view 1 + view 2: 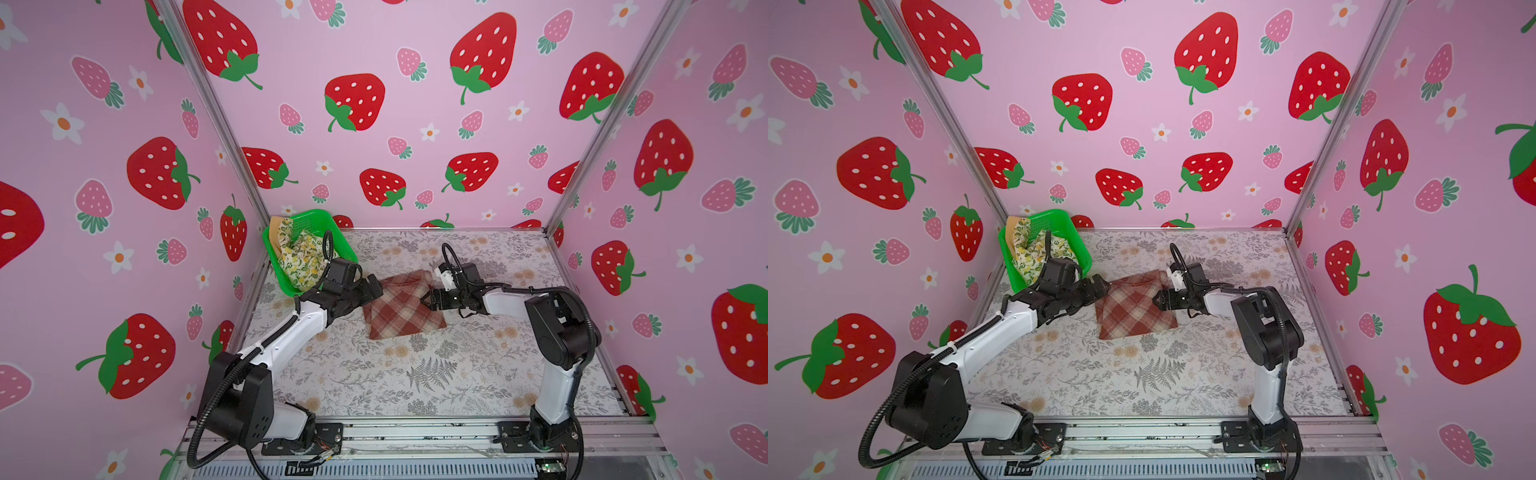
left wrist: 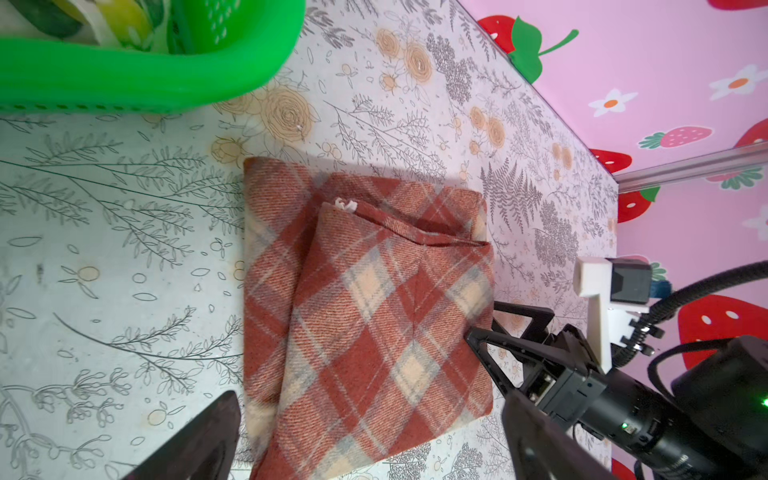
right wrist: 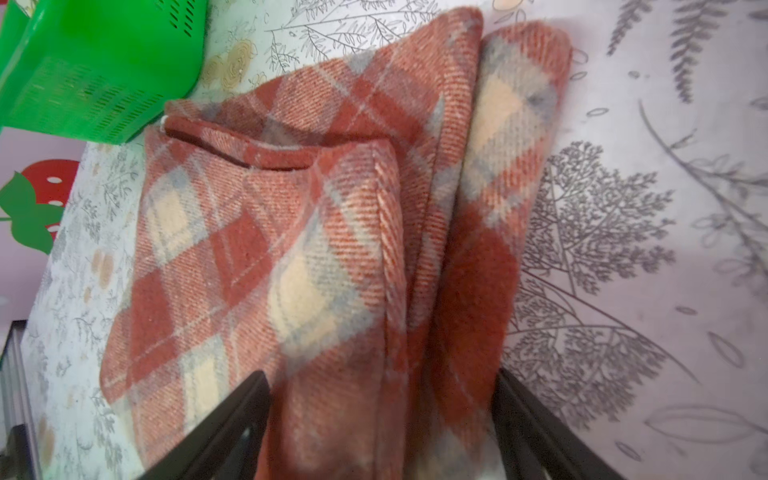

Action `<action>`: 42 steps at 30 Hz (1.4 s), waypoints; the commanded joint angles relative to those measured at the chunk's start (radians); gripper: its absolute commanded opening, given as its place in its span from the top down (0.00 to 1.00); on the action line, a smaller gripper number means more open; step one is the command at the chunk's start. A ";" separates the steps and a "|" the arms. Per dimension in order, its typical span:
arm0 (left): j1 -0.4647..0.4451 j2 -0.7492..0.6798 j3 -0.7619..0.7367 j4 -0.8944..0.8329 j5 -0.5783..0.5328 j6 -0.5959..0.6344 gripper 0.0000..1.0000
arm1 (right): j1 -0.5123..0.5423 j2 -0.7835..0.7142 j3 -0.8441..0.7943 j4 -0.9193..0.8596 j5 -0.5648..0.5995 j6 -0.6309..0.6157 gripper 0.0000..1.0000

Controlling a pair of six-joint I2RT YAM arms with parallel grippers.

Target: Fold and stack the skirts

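tabletop floral, walls pink; left claw released; right claw agape astride plaid skirt

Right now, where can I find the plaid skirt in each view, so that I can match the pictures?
Top view: plaid skirt, lower middle, right of the green basket.
Top view: same place, beside the basket.
Left wrist: centre of the picture.
Right wrist: fills the centre.
Shared landmark: green basket.

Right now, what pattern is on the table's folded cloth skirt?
Red-brown and cream plaid skirt; best in left wrist view.
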 commanded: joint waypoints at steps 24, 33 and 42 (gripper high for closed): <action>0.068 0.012 0.020 0.043 0.008 0.018 0.01 | -0.241 0.039 0.350 -0.530 0.503 -0.139 0.91; 0.069 0.065 0.072 0.073 0.065 0.015 0.01 | -0.393 0.204 0.647 -0.709 0.638 -0.201 0.90; 0.087 0.081 0.117 0.051 0.068 0.027 0.01 | -0.450 0.405 0.948 -0.819 0.828 -0.305 0.88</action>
